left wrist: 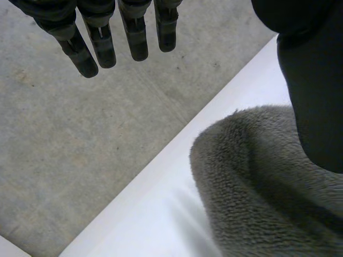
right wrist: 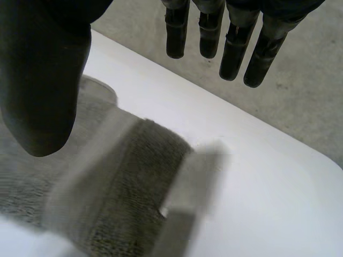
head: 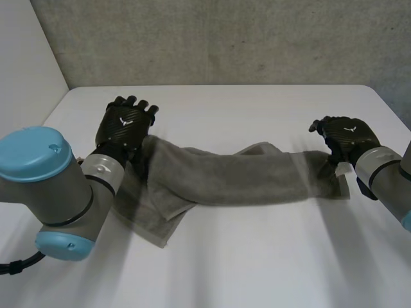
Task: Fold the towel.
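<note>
A grey terry towel (head: 225, 176) lies on the white desk (head: 257, 269) as a long bunched band. It runs across the middle of the desk, from near the left edge almost to the right edge. At its left end the cloth widens into a flatter flap with one corner pointing toward the desk's near edge. Its right end is a narrower folded strip lying flat close to the right edge.

The black left hand (head: 126, 125) is at the towel's left end, on the side toward the far left corner, with its back facing up. In the left wrist view its fingers (left wrist: 136, 40) are straight, side by side and well apart from the thumb (left wrist: 316, 96). The towel's rounded fold rises just under that thumb. The hand is spread, with no cloth pinched.

The black right hand (head: 347, 136) is over the towel's right end, near the right edge. In the right wrist view its fingers (right wrist: 233, 53) are straight and held away from the thumb (right wrist: 43, 80). The towel's end lies on the desk below the gap between them. This hand is also spread and clasps nothing.

A grey concrete wall (head: 225, 38) stands behind the desk's far edge.
</note>
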Controlling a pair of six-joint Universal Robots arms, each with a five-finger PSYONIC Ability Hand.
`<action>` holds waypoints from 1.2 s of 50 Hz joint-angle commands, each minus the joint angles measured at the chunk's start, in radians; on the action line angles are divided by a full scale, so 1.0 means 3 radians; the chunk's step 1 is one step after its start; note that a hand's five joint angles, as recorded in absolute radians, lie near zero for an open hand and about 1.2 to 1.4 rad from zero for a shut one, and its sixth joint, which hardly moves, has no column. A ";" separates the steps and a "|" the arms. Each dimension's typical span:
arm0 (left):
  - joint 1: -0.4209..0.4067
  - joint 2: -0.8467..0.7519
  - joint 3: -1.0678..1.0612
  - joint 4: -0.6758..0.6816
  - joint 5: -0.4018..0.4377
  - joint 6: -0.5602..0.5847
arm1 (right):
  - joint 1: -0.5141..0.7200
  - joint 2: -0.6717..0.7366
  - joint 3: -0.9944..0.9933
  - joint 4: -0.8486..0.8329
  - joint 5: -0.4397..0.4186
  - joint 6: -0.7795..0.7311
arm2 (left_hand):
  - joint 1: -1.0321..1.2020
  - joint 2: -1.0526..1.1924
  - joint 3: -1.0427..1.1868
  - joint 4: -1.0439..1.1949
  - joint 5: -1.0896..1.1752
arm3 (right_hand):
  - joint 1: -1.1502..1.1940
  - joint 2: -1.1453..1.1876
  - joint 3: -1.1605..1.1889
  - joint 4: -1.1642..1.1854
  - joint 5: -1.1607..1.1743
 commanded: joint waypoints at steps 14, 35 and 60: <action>0.0036 0.1223 -0.1074 -0.0423 0.0002 -0.0410 | -0.0029 -0.0783 0.1148 -0.0008 -0.0464 -0.1012 | 0.0323 0.0340 0.0371 0.0335 -0.0129 | 0.0267 0.0289 0.0290 0.0312 0.0409; -0.0276 0.0354 -0.0798 -0.0853 0.0003 -0.1224 | -0.0392 -0.0052 0.0919 -0.0381 -0.0833 -0.1064 | 0.0657 0.0674 0.0705 0.0669 0.0205 | 0.0844 0.0866 0.0867 0.0890 0.0986; -0.0271 -0.0475 0.0045 -0.0822 -0.0023 -0.1347 | -0.0408 0.0445 0.0540 -0.0606 -0.0761 -0.1064 | 0.0599 0.0615 0.0647 0.0610 0.0146 | 0.1020 0.1043 0.1044 0.1066 0.1162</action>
